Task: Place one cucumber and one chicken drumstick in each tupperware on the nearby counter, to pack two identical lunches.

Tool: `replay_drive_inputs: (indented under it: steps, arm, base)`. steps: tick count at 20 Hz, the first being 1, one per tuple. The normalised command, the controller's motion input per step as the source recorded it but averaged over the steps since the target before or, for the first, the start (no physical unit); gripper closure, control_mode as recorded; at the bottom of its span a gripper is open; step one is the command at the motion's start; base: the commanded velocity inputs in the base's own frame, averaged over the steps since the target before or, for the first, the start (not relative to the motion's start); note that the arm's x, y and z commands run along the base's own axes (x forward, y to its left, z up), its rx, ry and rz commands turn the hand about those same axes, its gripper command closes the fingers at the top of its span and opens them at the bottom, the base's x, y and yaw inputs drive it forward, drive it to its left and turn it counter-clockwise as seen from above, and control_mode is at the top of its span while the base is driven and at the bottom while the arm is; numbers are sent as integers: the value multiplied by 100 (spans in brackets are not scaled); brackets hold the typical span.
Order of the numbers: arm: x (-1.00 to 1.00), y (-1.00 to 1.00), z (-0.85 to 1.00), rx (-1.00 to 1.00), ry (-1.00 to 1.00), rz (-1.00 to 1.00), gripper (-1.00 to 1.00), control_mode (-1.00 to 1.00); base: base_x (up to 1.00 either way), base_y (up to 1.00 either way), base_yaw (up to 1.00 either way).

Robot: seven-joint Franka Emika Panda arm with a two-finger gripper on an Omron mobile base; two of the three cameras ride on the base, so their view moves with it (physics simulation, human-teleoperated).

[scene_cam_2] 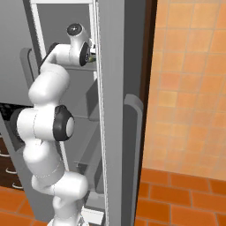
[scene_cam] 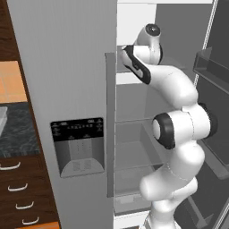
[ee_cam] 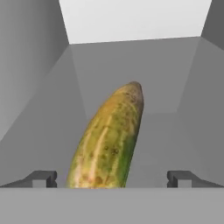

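Observation:
In the hand view a long cucumber [ee_cam: 111,140], yellow-green and speckled, lies on a grey fridge shelf and points away from the camera. My gripper [ee_cam: 112,178] is open, with one dark fingertip [ee_cam: 41,178] on each side of the cucumber's near end, well apart from it. In the left base view the arm reaches into the upper shelf of the open fridge [scene_cam: 134,116], and the hand [scene_cam: 127,58] is hidden behind the wrist. The black speckled counter [scene_cam: 15,129] sits at the left. The chicken drumstick is out of view.
The closed fridge door with its dispenser panel [scene_cam: 77,145] stands left of the arm; the open door [scene_cam_2: 114,110] is on its right. Brown drawers [scene_cam: 18,192] are under the counter. A light grey sliver [scene_cam: 2,118] on the counter is too cut off to identify.

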Motion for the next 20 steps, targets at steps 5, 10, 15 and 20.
replay_drive_inputs:
  steps: [5,10,15,20]
  arm:
    - [57,0,-18,0,1,0,-100,-100]
    - [49,5,-42,0,9,0,100,-100]
    - [21,0,-30,0,3,0,100,-100]
    - [-88,-3,0,0,-9,0,100,-100]
  base:
    - [0,0,0]
    - [0,0,0]
    - [0,0,0]
    - [0,0,0]
